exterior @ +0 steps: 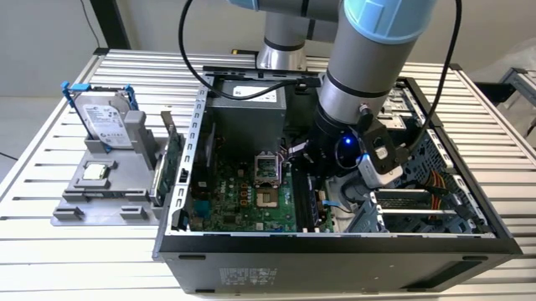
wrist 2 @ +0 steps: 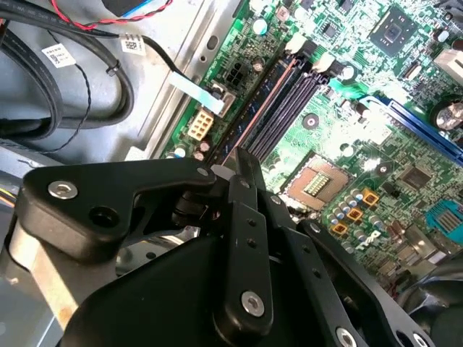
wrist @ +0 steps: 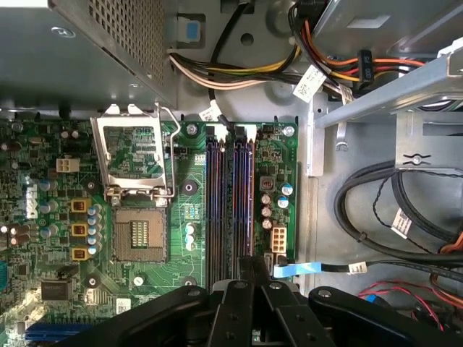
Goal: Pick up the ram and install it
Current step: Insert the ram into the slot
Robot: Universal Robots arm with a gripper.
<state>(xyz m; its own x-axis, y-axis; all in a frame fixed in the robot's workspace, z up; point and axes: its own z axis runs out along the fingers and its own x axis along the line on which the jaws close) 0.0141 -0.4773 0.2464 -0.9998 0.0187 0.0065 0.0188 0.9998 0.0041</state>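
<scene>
Exterior view: the arm reaches down into the open computer case, which lies on its side on the table so that the motherboard faces upward for access. At the exterior view's left, a grey stand holds the hard drive and the green card upright, presumably for an easy grasp. In both wrist views the gripper has its fingers drawn together to a narrow gap, directly above the memory slots. The ram appears to stand edge-on in the slot in line with the fingertips, its length parallel to the neighbouring slots. Whether the gripper pinches or merely presses its end cannot be told.
</scene>
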